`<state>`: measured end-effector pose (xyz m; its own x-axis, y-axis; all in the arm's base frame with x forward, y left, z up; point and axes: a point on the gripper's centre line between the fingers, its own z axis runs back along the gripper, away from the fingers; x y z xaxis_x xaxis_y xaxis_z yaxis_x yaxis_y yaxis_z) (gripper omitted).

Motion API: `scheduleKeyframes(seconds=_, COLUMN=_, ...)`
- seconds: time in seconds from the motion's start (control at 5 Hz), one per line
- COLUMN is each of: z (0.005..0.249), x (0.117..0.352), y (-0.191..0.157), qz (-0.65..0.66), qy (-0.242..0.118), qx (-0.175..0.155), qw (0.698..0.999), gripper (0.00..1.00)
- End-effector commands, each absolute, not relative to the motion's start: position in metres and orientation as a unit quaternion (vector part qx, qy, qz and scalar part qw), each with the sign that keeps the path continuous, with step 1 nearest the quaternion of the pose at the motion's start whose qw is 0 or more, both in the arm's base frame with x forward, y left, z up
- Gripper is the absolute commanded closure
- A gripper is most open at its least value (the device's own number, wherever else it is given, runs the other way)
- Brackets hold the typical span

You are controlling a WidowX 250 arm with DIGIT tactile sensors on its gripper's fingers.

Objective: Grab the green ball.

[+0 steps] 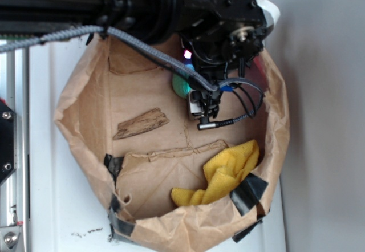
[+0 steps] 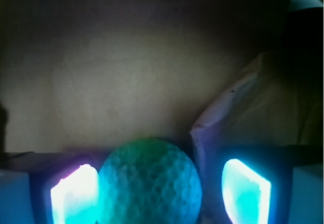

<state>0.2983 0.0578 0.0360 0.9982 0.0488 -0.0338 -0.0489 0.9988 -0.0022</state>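
Observation:
The green ball [image 2: 149,183] is mint-green and dimpled, and it sits low in the wrist view between my two glowing pads. The left pad [image 2: 75,193] touches its side. The right pad [image 2: 246,191] stands apart from it with a dark gap between. My gripper [image 2: 161,191] is open around the ball. In the exterior view the green ball [image 1: 181,85] shows only as a small patch on the floor of the paper bag [image 1: 85,92], mostly hidden behind the gripper [image 1: 199,92], which reaches down from the top.
A piece of brown wood [image 1: 141,124] lies left of the ball. A crumpled yellow cloth [image 1: 225,172] lies at the bag's lower right. Black tape [image 1: 249,194] patches the rim. A paper wall fold [image 2: 243,107] rises close to the right pad.

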Motion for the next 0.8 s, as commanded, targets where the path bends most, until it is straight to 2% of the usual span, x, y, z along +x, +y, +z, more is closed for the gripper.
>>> scheduleKeyframes(seconds=0.0, z=0.05, x=0.301, y=0.056, qz=0.036, qy=-0.021, qx=0.018, qw=0.999, gripper=1.0)
scheduleKeyframes(seconds=0.2, z=0.051, x=0.3, y=0.057, qz=0.039, qy=-0.026, qx=0.015, qw=0.999, gripper=1.0)
scheduleKeyframes(seconds=0.4, z=0.058, x=0.298, y=0.063, qz=0.03, qy=-0.029, qx=-0.01, qw=0.999, gripper=1.0)
scheduleKeyframes(seconds=0.6, z=0.067, x=0.281, y=0.073, qz=0.017, qy=-0.062, qx=-0.044, qw=0.997, gripper=1.0)
